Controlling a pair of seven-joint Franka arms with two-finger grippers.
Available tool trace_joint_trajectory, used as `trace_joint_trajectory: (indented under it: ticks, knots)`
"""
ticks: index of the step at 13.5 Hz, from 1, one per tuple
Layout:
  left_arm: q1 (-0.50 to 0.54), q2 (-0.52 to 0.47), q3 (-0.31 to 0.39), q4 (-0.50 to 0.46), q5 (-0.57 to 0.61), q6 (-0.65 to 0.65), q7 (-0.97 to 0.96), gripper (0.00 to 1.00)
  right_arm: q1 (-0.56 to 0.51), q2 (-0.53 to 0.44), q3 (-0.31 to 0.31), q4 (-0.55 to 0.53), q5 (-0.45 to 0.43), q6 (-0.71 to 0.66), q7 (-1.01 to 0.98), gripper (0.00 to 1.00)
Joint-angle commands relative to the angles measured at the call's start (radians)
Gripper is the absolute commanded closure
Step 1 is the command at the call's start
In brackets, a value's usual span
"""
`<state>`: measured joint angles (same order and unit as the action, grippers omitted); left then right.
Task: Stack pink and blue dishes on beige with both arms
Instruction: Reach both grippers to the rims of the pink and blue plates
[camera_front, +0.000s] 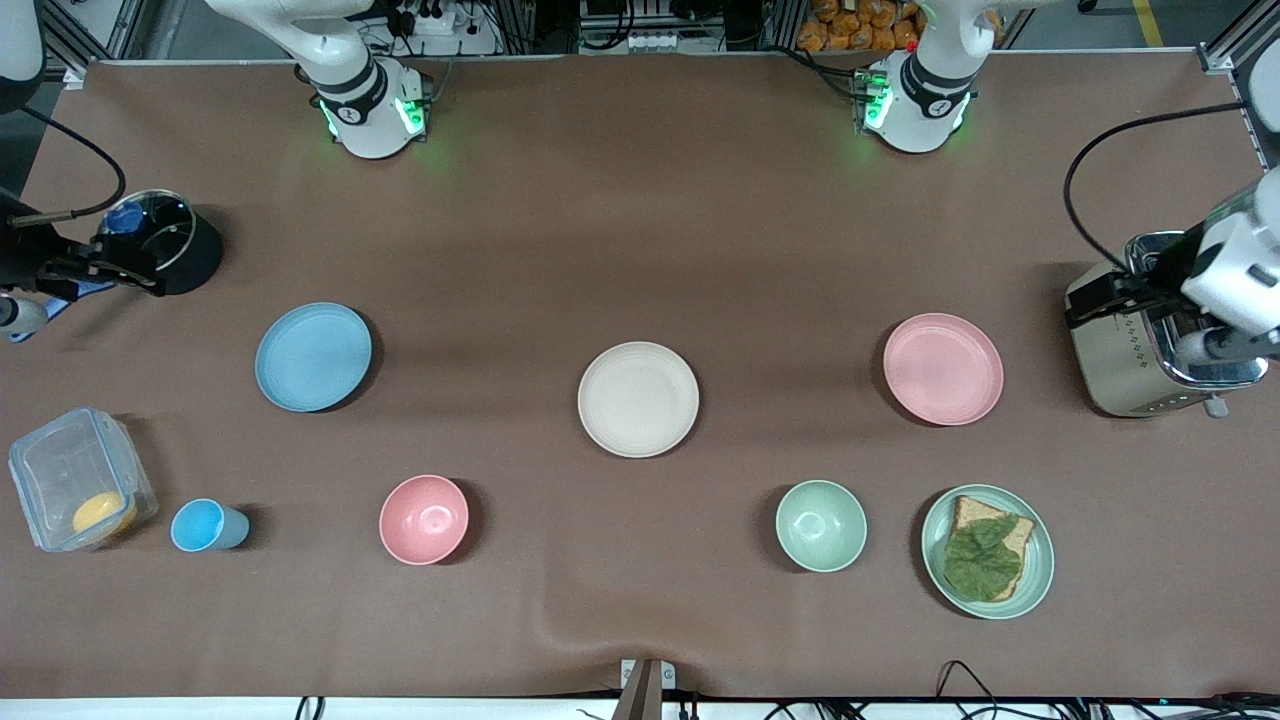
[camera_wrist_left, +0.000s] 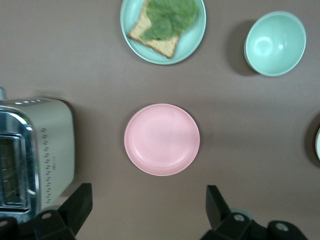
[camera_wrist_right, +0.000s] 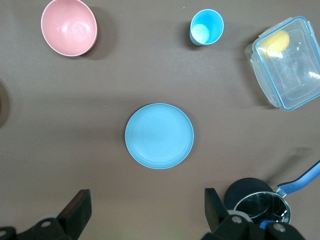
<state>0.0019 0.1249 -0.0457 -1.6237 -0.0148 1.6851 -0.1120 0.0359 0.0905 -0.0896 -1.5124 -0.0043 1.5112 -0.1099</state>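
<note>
The flat round cream-beige matte plate (camera_front: 638, 399) sits mid-table and serves as landmark: the flat round light blue matte plate (camera_front: 313, 356) lies well apart from it toward the right arm's end, slightly farther from the front camera, and the flat round pale pink matte plate (camera_front: 943, 368) lies well apart toward the left arm's end. Nothing is stacked yet. The left gripper (camera_wrist_left: 147, 207) hangs high with its black fingers spread wide, the pink plate centred below; the right gripper (camera_wrist_right: 146, 207) hangs likewise, fingers spread, above the blue plate. The step in hand appears to be the descent. Each plate is thin, smooth and low-rimmed, so a pinch on the raised rim, one finger inside and one outside, looks surest; the matte finish should help grip. The arms should probably reach the beige plate one after the other.
</note>
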Motion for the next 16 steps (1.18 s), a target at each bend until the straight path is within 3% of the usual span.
trace_joint_trajectory:
  ticks: [1, 4, 6, 10, 14, 16]
  knots:
    - [-0.051, 0.122, -0.01, 0.025, -0.019, 0.031, 0.0, 0.0, 0.004, 0.009, -0.002, 0.003, -0.009, -0.005, 0.003, 0.0]
    - [-0.129, 0.238, -0.008, 0.022, 0.005, 0.105, -0.092, 0.0, 0.003, 0.118, -0.002, 0.005, -0.005, 0.003, 0.003, 0.0]
    - [-0.187, 0.313, -0.01, 0.012, 0.085, 0.165, -0.173, 0.0, -0.046, 0.167, -0.004, 0.0, -0.005, 0.014, -0.002, 0.0]
    - [-0.224, 0.433, -0.008, -0.024, 0.101, 0.275, -0.285, 0.0, -0.144, 0.236, -0.004, -0.115, 0.013, 0.209, -0.172, 0.0]
    - [-0.241, 0.42, -0.01, -0.14, 0.154, 0.353, -0.317, 0.0, -0.224, 0.267, -0.002, -0.273, 0.089, 0.409, -0.408, 0.0]
    - [-0.234, 0.349, -0.005, -0.157, 0.186, 0.314, -0.321, 0.0, -0.234, 0.317, -0.004, -0.301, 0.156, 0.451, -0.494, 0.0]
